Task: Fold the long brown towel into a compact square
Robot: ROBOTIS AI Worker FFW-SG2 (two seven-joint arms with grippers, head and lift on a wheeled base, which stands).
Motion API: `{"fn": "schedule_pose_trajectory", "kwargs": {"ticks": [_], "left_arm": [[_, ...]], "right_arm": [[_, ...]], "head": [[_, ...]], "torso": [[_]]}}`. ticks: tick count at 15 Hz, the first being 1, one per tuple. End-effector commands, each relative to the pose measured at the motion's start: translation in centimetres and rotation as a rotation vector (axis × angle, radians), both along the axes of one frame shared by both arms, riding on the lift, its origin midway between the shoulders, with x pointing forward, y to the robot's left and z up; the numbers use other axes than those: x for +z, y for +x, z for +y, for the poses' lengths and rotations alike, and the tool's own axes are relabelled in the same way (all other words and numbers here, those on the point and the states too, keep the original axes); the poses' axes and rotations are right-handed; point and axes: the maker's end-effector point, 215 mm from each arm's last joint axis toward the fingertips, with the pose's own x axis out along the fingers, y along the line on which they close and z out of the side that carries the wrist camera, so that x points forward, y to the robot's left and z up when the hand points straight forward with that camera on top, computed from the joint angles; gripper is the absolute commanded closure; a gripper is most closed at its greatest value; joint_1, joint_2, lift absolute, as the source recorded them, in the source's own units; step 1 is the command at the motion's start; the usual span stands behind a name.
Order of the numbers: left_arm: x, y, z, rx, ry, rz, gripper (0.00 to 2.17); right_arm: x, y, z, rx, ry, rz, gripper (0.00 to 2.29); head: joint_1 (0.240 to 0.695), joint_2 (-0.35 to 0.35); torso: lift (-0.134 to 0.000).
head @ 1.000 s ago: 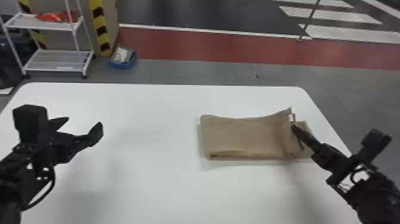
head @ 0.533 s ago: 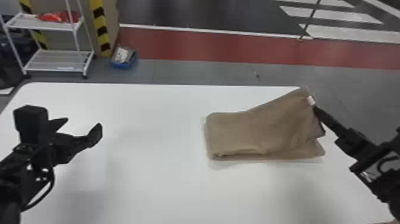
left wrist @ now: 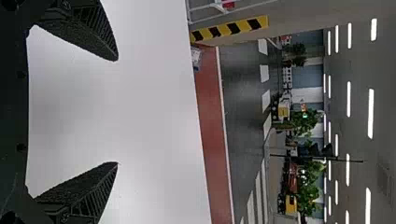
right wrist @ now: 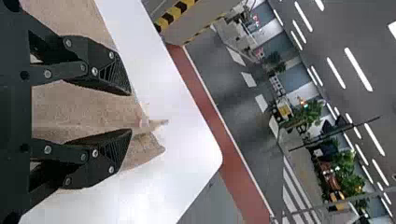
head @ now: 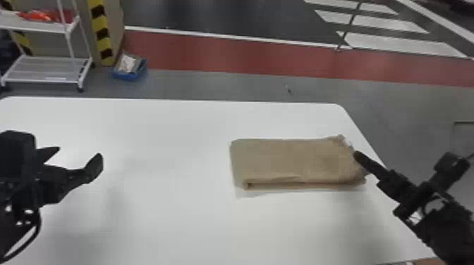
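Brown towel (head: 289,158) is lying on the R part of the white bench (head: 141,218), near its R edge, & is forming a flat, layered rectangle, longer side-to-side than front-to-back. Top is looking mostly smooth, matte tan-brown w/ faint wrinkles; L end is keeping a fairly straight, rounded edge. Along the near side, stacked layers are showing as uneven lines, w/ a small dark opening in the fold at the near L corner. R end is looking messier: far R corner is bunching into a small, ragged tuft, & near R corner is jutting out toward the bench edge

R gripper (head: 357,155) is sitting at the towel's R end, its jaws standing spread apart. In the R wrist view, towel fabric is showing btwn & beyond the jaws, w/ a lengthwise crease, a wispy bit sticking out past the tips & a loose flap fanning out next to it; can't tell if either jaw is touching cloth

L gripper (head: 79,152) is hanging idle over the L part of the bench, well apart from the towel, jaws spread wide

In the bkgd, a white rack (head: 49,67) is standing beyond the bench on the L, & a blue bin (head: 128,73) is sitting on the floor near a yellow/black striped column (head: 100,31)
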Motion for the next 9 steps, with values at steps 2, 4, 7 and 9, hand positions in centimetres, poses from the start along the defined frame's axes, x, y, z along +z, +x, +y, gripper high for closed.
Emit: {"fn": "schedule_pose_trajectory", "kwargs": {"ticks": [2,4,7,9], "left_arm": [[-0.2,-0.2,-0.4,-0.005,-0.005,0.002,0.09],[-0.2,-0.2,-0.9,-0.01,-0.008,0.003,0.09],[0.4,-0.8,-2.8,-0.037,-0.039,0.017,0.09],[0.9,-2.3,-7.0,-0.081,-0.14,0.05,0.09]], "right_arm": [[0.8,-0.9,-1.1,-0.02,-0.006,-0.025,0.06],[1.0,-1.1,-0.1,0.022,-0.01,-0.047,0.06],[1.7,-1.2,0.3,0.04,-0.031,-0.078,0.06],[1.5,-1.7,0.1,0.049,-0.07,-0.081,0.08]], "head": [[0.695,-0.234],[0.695,-0.243],[0.695,-0.243],[0.695,-0.257]], "torso": [[-0.124],[-0.124],[-0.124],[-0.124]]}}
